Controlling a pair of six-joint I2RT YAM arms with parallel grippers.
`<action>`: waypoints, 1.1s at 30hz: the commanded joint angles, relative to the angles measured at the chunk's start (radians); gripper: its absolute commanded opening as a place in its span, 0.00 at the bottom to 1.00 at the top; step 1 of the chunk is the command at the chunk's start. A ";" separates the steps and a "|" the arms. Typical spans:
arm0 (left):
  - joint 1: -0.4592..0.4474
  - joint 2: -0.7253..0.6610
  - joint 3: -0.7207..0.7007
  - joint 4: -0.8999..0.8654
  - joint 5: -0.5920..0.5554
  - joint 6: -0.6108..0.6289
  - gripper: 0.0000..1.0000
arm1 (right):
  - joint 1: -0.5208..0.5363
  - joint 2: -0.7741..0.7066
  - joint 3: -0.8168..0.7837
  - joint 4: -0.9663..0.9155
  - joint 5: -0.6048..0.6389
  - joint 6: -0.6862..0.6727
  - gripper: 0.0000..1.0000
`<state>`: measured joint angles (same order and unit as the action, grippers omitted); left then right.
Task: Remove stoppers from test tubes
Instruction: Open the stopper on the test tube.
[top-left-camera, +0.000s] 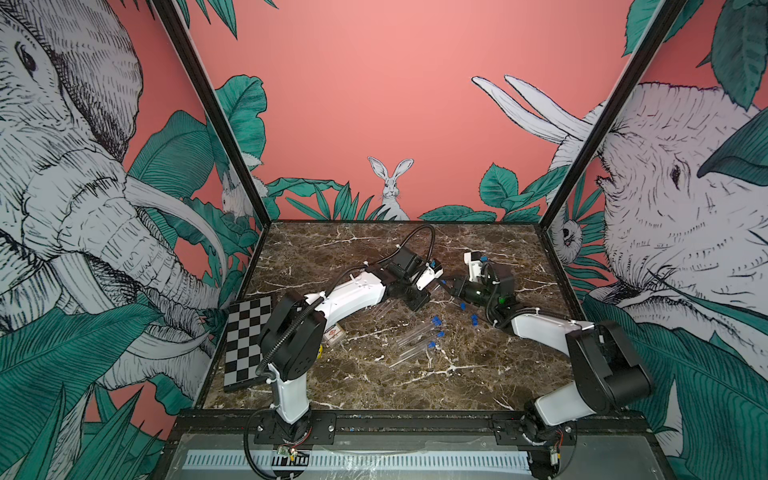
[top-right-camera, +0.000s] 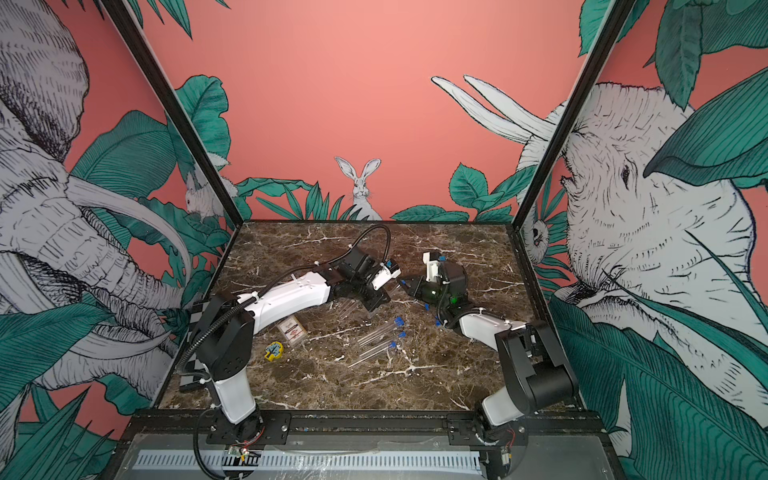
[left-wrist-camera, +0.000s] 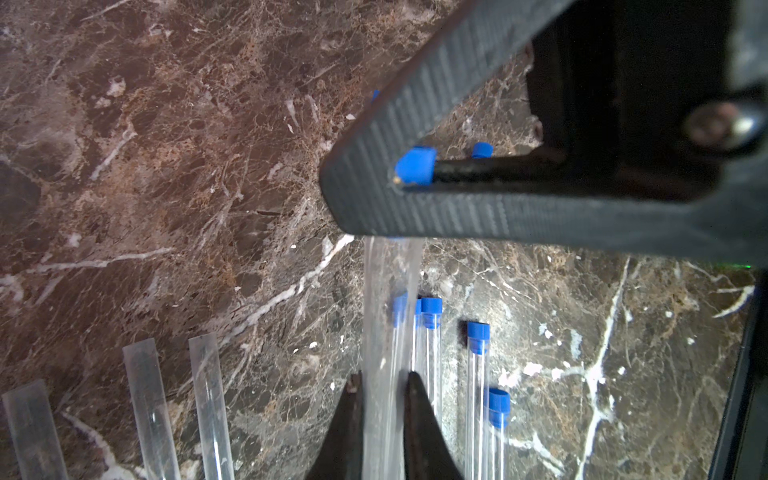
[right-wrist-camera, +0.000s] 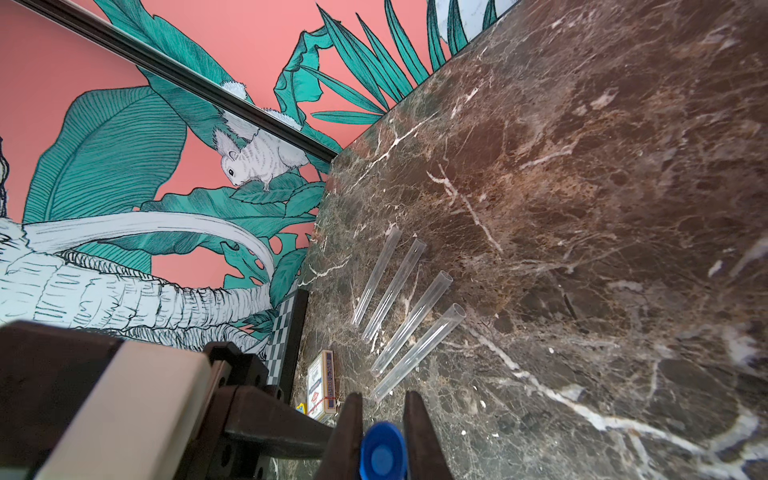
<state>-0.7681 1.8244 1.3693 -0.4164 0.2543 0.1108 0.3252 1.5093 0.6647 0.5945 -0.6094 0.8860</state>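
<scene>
Left claw (left-wrist-camera: 382, 380) is clamped on a clear test tube (left-wrist-camera: 386, 311), held up off the table (left-wrist-camera: 166, 166). Right claw (right-wrist-camera: 382, 401) is pinched on its blue stopper (right-wrist-camera: 382, 451). The plug-to-mouth joint sits behind my right finger, so I can't tell if it's seated or free.

My read on doing it well:
- Pull straight along the tube axis with a slight twist and no side load.
- My left grip sits well back from the mouth, so any off-axis pull will lever the tube.
- The stopper is caught near my fingertips and could pop out, so go slow.

Materials:
- The tube is thin, rigid, glossy and round, so it may slip or roll.
- The stopper is a short, smooth, hollow-ended cylinder.
- My fingers are black and ribbed.
- The table is hard, brown and marble-veined.

On the table are four open tubes (right-wrist-camera: 415, 320) in a row, several plugged tubes (left-wrist-camera: 432, 332) side by side, and a few loose stoppers (left-wrist-camera: 482, 149).
</scene>
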 joint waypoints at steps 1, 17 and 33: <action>0.040 -0.003 -0.036 -0.217 -0.118 -0.009 0.01 | -0.059 -0.056 0.023 0.108 0.097 -0.023 0.07; 0.039 -0.040 -0.074 -0.207 -0.112 0.018 0.01 | -0.060 -0.065 0.021 0.071 0.135 -0.023 0.07; 0.040 -0.049 -0.099 -0.195 -0.102 0.055 0.01 | -0.061 -0.063 0.040 0.080 0.157 -0.012 0.08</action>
<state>-0.7635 1.7878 1.3239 -0.4168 0.2256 0.1577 0.3164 1.4887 0.6655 0.5789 -0.5625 0.8864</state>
